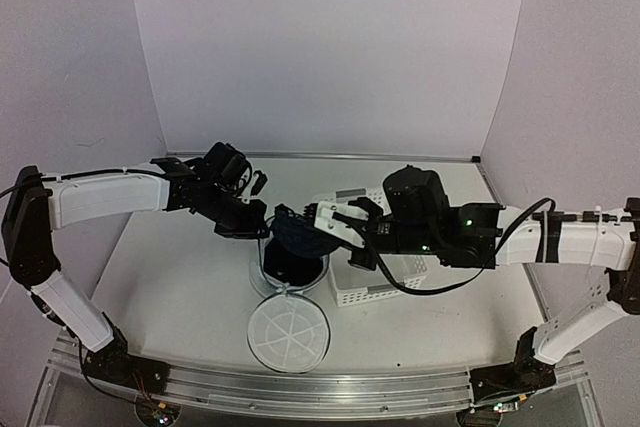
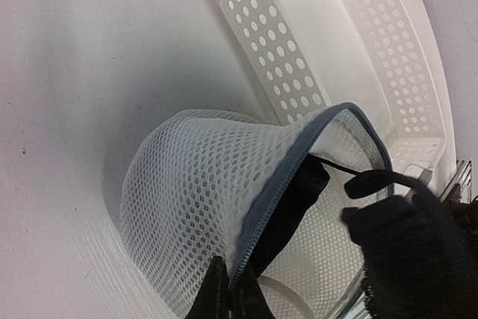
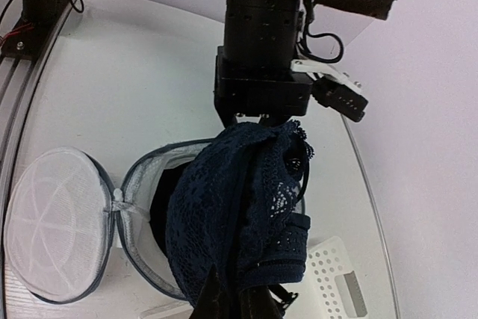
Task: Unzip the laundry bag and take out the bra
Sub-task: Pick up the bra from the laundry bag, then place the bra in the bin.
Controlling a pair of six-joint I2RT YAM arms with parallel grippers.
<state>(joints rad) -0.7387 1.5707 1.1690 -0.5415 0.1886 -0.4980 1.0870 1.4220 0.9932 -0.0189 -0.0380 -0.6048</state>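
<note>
Right gripper (image 3: 231,300) clamped on dark lace fabric bra (image 3: 239,207) — bra bunched directly above mouth of translucent white mesh cylinder laundry bag (image 1: 290,272), lower part inside. Left gripper (image 2: 231,295) pinched shut on grey zipper rim (image 2: 276,184), far-left side. Likely exit path — up, rightward.

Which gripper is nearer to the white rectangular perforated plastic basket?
Right. The right gripper holds the dark lace bra above the white mesh laundry bag, next to the basket; the left gripper pinches the bag's rim on the side away from the basket.
</note>
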